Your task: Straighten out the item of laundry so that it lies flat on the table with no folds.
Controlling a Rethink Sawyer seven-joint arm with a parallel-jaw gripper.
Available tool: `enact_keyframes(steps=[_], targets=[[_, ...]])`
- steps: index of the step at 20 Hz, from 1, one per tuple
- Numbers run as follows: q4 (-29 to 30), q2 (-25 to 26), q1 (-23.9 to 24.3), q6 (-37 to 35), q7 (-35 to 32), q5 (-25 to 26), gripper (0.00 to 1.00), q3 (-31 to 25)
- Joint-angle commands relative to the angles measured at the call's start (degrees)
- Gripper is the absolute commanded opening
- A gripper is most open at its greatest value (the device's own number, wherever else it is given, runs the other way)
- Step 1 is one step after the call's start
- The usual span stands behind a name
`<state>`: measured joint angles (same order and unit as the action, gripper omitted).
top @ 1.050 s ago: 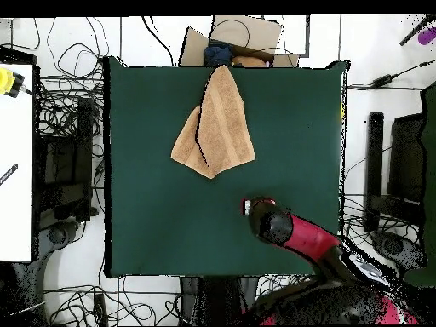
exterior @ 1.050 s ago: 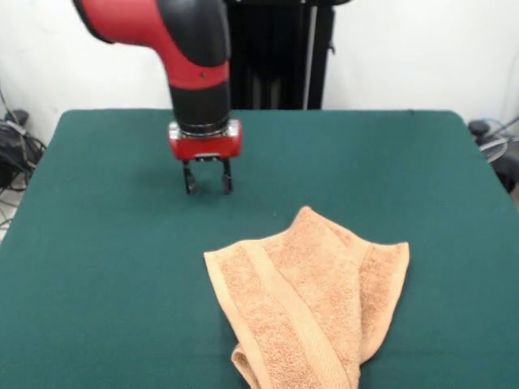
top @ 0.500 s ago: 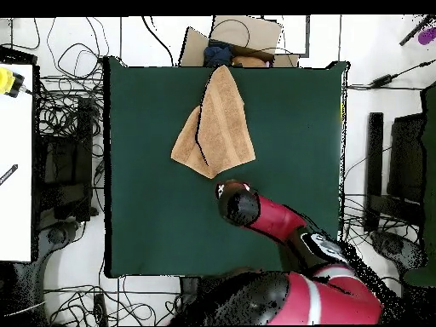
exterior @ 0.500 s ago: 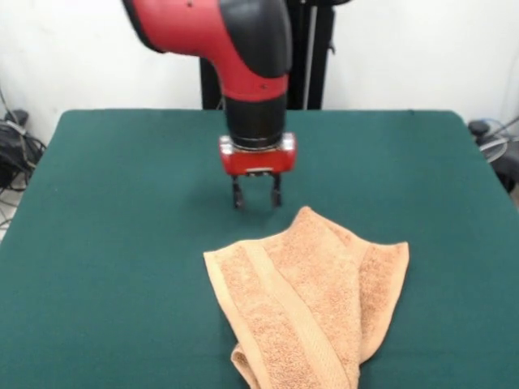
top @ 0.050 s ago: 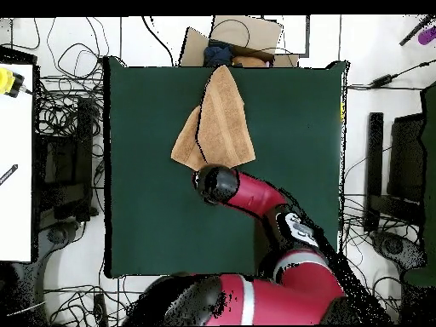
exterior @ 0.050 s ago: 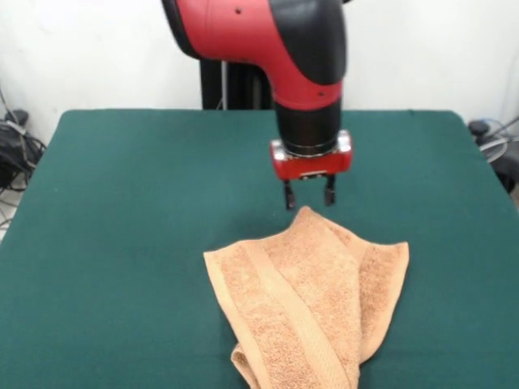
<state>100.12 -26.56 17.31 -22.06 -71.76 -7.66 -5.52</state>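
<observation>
Green table (exterior @ 0.050 s ago: 122,243) carries a folded towel (exterior @ 0.050 s ago: 312,304) at the near edge in the front view, with the gripper (exterior @ 0.050 s ago: 308,197) spread, upright, just above the towel's far corner. Overhead, the arm (top @ 0.050 s ago: 255,197) hides that corner and the fingers; cables (top @ 0.050 s ago: 64,111) crowd the floor around.

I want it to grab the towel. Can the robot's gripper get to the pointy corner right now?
Probably yes. The gripper hangs with open fingers just above the towel's pointed corner, and nothing lies between them on the table.
</observation>
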Motion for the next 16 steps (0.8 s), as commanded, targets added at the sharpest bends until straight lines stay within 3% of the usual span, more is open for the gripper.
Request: enact_keyframes(steps=[1, 6, 16], targets=[[-12.5, 3.8, -0.8, -5.9, -13.3, -4.2, 1.0, 1.1], [-16.0, 7.9, 2.1, -4.1, -10.3, -3.4, 1.0, -2.0], [-32.9, 12.3, 1.3, -22.2, -11.6, -3.4, 1.0, 0.1]])
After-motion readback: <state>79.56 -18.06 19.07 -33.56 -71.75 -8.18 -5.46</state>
